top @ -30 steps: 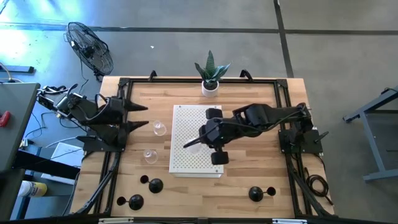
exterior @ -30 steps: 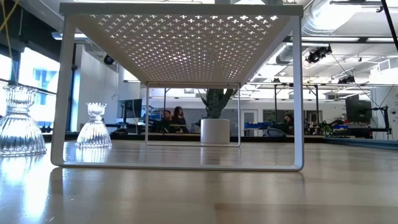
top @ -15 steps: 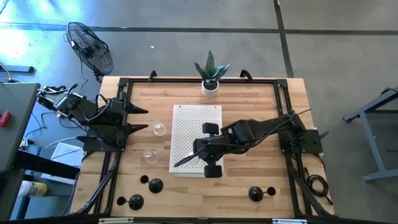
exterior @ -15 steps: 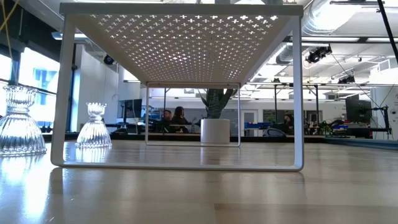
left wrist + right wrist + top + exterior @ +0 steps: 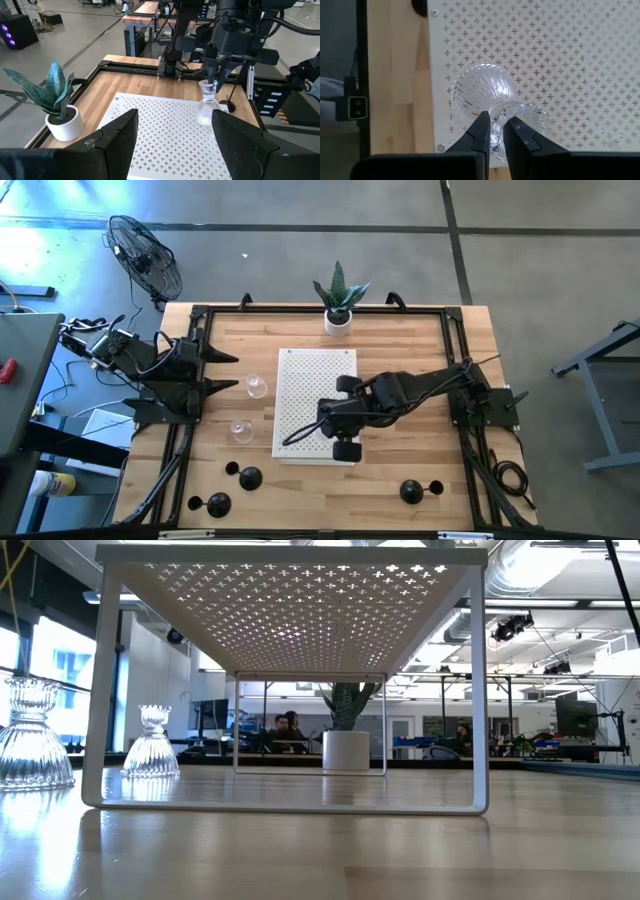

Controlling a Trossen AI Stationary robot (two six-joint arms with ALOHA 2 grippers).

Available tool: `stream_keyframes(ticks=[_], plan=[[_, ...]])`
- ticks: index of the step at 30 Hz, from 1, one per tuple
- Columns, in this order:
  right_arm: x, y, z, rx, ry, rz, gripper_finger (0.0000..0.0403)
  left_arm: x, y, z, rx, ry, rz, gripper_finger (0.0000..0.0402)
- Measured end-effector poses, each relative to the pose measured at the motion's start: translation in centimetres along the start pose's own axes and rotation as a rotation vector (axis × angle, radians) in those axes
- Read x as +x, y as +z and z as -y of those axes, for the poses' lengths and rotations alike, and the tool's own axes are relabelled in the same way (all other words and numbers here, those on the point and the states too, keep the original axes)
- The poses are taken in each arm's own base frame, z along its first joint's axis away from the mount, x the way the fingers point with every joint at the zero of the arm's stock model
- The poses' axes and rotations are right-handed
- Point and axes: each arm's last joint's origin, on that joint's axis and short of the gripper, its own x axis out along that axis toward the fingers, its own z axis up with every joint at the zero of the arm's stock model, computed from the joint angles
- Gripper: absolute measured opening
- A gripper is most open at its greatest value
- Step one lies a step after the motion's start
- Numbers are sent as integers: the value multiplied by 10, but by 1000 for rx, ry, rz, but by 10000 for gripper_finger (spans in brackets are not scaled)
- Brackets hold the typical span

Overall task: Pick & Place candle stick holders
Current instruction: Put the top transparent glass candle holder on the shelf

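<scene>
My right gripper [image 5: 322, 421] is shut on a clear glass candle stick holder [image 5: 206, 102] over the near part of the white perforated shelf [image 5: 300, 395]. Two more glass holders [image 5: 257, 388] [image 5: 241, 430] stand on their bases on the wood left of the shelf. Three black holders stand near the front edge, two at the left [image 5: 249, 477] [image 5: 217, 503] and one at the right [image 5: 410, 492]. My left gripper [image 5: 228, 370] waits open at the table's left. My right gripper pinches the glass holder's top cup at its rim [image 5: 496, 131] between its two fingers. The fingers [image 5: 212, 70] come from above, slanting down. The holder stands upright below them, its ribbed base [image 5: 204, 117] at the shelf's top; I cannot tell whether it touches.
A green plant in a white pot [image 5: 339, 302] stands at the far edge behind the shelf. The shelf stands on thin legs [image 5: 93, 690] with open room beneath. Black rails [image 5: 320, 310] frame the table. People sit far back in the room [image 5: 280, 728].
My right gripper has come down and toward the table's near edge over the shelf, rolling its wrist, with the glass holder still in its fingers. Most of this happened early; it has hardly shifted since.
</scene>
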Motion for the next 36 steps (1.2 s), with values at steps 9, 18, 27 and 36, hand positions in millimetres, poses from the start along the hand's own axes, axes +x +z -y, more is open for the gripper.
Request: stream_keyframes(ticks=[9, 18, 27, 36], plan=[[14, 1, -5, -5, 16, -37, 28, 0, 0, 0, -1, 0, 1, 250], [18, 6, -2, -22, 32, -24, 35, 0, 0, 0, 0, 0, 1, 250], [19, 10, 3, 1, 92, -25, 46, 0, 0, 0, 0, 0, 0, 250], [20, 11, 5, 23, 87, -21, 85, 0, 0, 0, 0, 1, 0, 250]])
